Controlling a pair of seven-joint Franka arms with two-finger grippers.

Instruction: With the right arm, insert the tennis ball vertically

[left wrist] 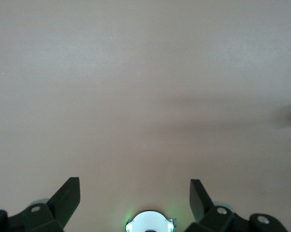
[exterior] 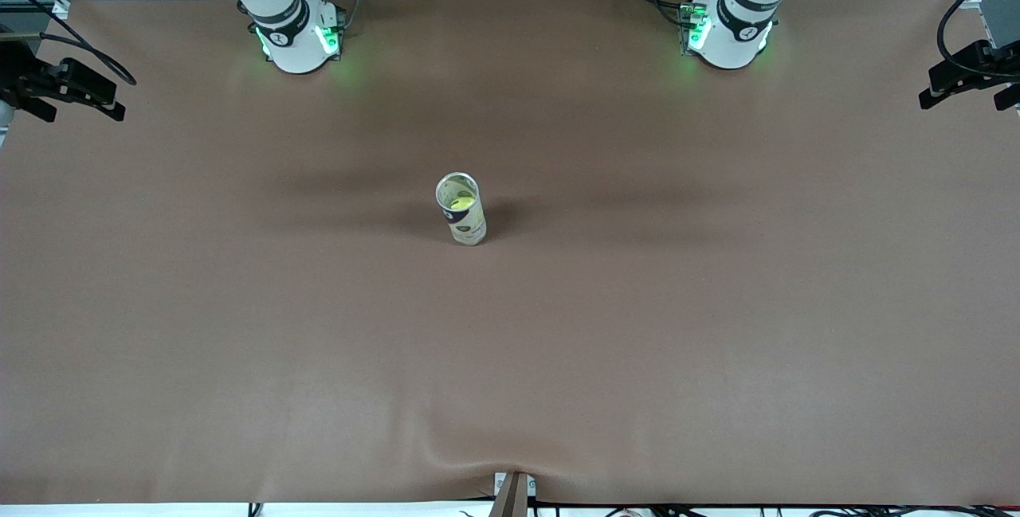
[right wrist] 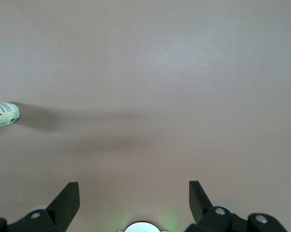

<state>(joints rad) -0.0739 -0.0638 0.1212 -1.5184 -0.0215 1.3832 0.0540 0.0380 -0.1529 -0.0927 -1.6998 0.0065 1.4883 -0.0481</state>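
Observation:
A clear tennis-ball can [exterior: 461, 209] stands upright in the middle of the brown table, its mouth open. A yellow-green tennis ball [exterior: 462, 202] shows inside it. The can's base [right wrist: 3, 115] shows at the edge of the right wrist view. My right gripper [right wrist: 134, 198] hangs high above bare table, open, with nothing between its fingers. My left gripper [left wrist: 135, 195] is likewise open and empty above bare table. Both hands show in the front view, and the arms' bases.
The right arm's base [exterior: 296, 35] and the left arm's base [exterior: 727, 31] stand along the table's edge farthest from the front camera. My black grippers hang at both ends of the table. A small bracket [exterior: 514, 493] sits at the nearest edge.

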